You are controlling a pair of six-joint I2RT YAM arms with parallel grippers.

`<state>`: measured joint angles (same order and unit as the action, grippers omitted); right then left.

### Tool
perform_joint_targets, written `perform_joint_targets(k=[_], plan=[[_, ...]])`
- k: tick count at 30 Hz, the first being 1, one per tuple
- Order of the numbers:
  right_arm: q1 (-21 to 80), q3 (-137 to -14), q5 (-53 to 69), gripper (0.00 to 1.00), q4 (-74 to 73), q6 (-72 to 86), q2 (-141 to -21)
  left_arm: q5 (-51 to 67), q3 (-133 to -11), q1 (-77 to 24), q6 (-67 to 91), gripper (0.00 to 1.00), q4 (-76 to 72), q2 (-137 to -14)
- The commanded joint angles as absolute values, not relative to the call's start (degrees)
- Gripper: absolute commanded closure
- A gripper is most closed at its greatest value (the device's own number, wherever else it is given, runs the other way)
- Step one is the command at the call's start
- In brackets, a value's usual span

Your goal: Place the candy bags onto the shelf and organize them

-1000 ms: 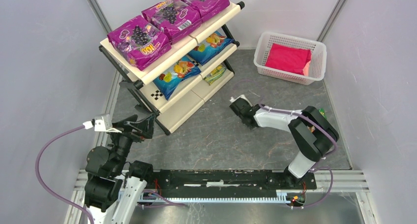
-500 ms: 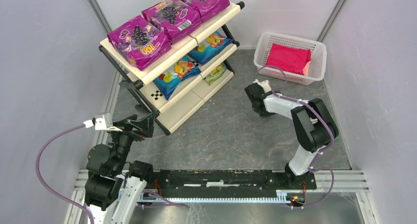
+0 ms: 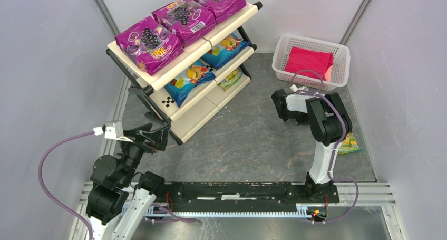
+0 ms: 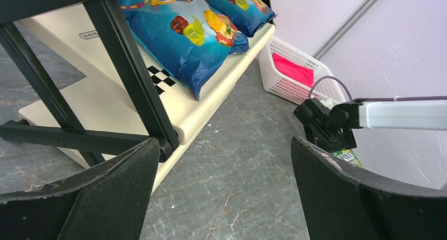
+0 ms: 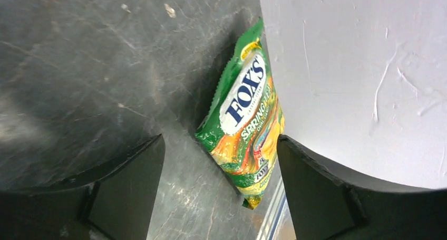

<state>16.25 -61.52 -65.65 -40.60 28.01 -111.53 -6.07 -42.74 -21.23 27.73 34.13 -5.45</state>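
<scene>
– Three grape bags (image 3: 183,17) lie side by side on the top of the shelf (image 3: 196,116). What sits under them?

– Two blue bags (image 3: 188,82) with fruit on them lie on the middle level. One small green bag (image 3: 231,80) lies on the bottom level, at its far end.

– Is every bag on the shelf?

– No. One Fox's bag (image 5: 245,118) lies flat on the counter (image 3: 237,145), right beside the right wall (image 3: 406,92). It is green and yellow, and it is well apart from the shelf.

– Does the right end effector (image 5: 220,141) hold it?

– No. Its two fingers stand wide apart and nothing is held between them. From above, it hangs over the counter near the basket (image 3: 279,53). The Fox's bag is on the other side of the right arm (image 3: 327,125), nearer the front edge of the counter.

– What is in the basket?

– A flat pink bundle (image 3: 309,62). The basket is white with little holes, and it stands at the far right of the counter, apart from the shelf.

– And the left end effector (image 4: 224,145)?

– It is wide open too, and holds nothing. It hovers well above the counter by the near corner of the shelf, close to the black frame (image 4: 132,76). Its camera looks along the middle level to the blue bags, and across the counter to the right arm.
</scene>
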Motion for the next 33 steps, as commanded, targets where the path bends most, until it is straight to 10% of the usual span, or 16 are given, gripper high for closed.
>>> perform_joint_targets(k=[1,16,27,33], plan=[[15.3,-60.37,-71.28,0.16,-47.54,38.72,-114.24,-7.82,-43.2,-23.86,25.84,0.0,32.79,-6.23],[11.58,-53.35,-60.73,0.47,-21.38,15.53,-113.14,-8.97,-43.24,-25.23,26.19,0.0,33.22,-5.52],[11.03,-47.03,-50.62,0.98,-9.66,4.02,-106.54,-10.63,-43.4,-24.9,26.65,0.0,33.79,-5.02],[11.73,-45.27,-39.56,1.0,-5.89,1.56,-102.79,-11.55,-43.56,-24.79,26.97,0.0,34.19,-4.52]])
